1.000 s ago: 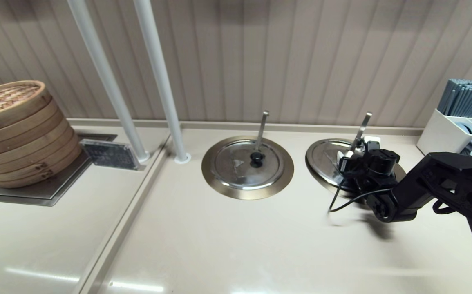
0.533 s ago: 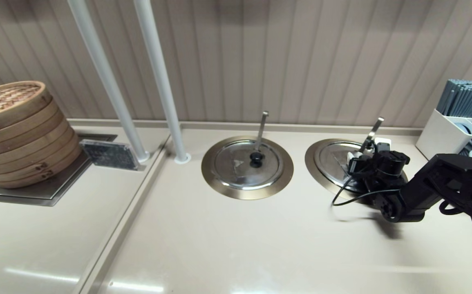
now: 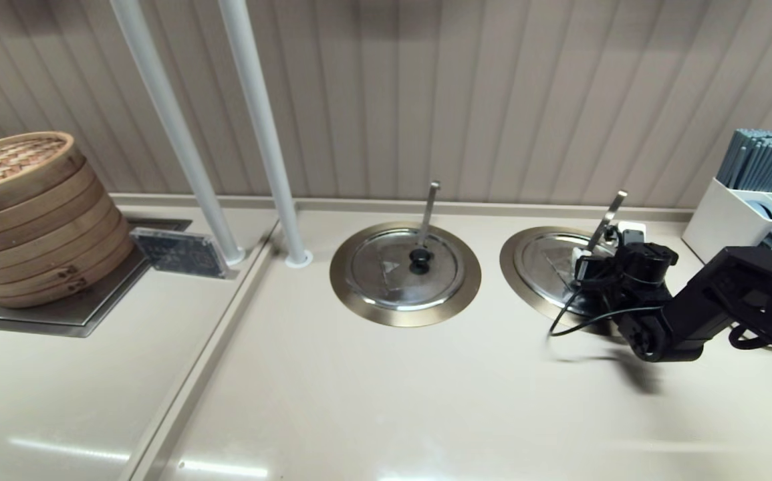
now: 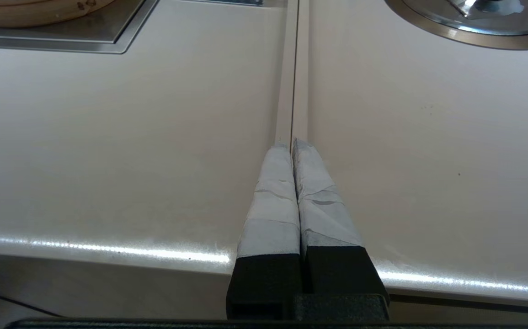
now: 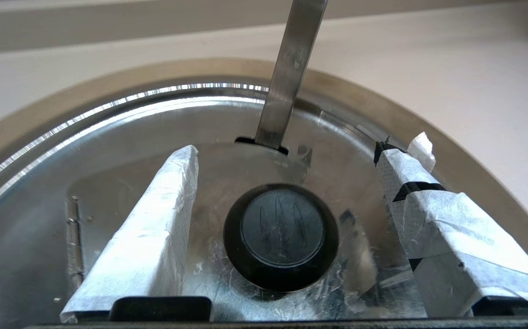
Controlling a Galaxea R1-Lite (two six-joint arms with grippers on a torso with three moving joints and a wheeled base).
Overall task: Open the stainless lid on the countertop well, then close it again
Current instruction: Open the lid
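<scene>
The stainless lid (image 3: 546, 264) lies flat on the right-hand countertop well, whose bronze rim (image 3: 516, 267) shows round it. My right gripper (image 3: 603, 244) hovers over the lid's right half. In the right wrist view this gripper (image 5: 293, 153) is open, its taped fingers (image 5: 154, 219) standing on either side of the black knob (image 5: 282, 235) without touching it. The lid (image 5: 122, 132) shows a hinge line, and a steel ladle handle (image 5: 291, 68) rises through its slot. My left gripper (image 4: 291, 145) is shut on nothing, low over the counter's front edge.
A twin steel lid (image 3: 402, 267) with its own knob and handle sits to the left. Two white poles (image 3: 262, 133) rise to the left of it, with stacked bamboo steamers (image 3: 25, 214) at far left. A white utensil holder (image 3: 726, 220) stands close to my right arm.
My right gripper has shifted to the right and a little further back over the lid. The ladle handle's top has moved right with it. The left gripper shows no change.
</scene>
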